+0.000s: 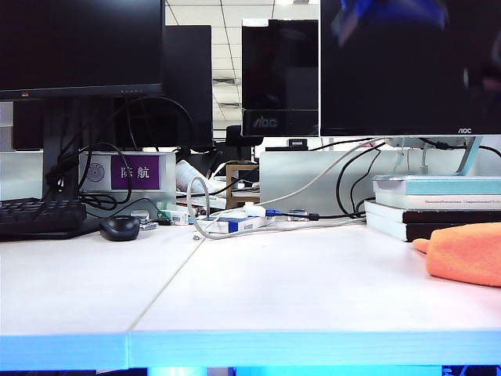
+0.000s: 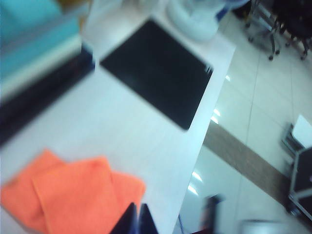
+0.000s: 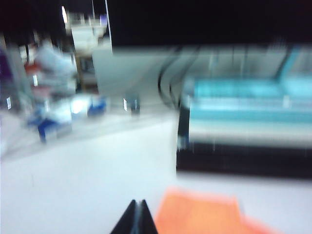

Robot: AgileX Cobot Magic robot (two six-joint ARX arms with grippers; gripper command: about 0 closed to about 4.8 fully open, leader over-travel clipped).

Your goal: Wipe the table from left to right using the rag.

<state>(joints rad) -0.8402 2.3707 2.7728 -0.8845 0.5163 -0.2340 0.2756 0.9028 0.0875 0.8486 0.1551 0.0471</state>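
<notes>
Both closed, empty: left pincer (image 2: 136,218), right pincer (image 3: 137,214).

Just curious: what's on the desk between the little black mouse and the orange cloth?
In the exterior view, white table with its thin seam, a blue-and-white box, cables and a stack of books separate the black computer mouse from the fuzzy orange rag.

Left gripper (image 2: 136,219) and right gripper (image 3: 137,218) both closed, empty

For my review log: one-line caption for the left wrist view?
Shut left gripper hovers over the orange rag near the white table edge, beside a black mat.
</notes>
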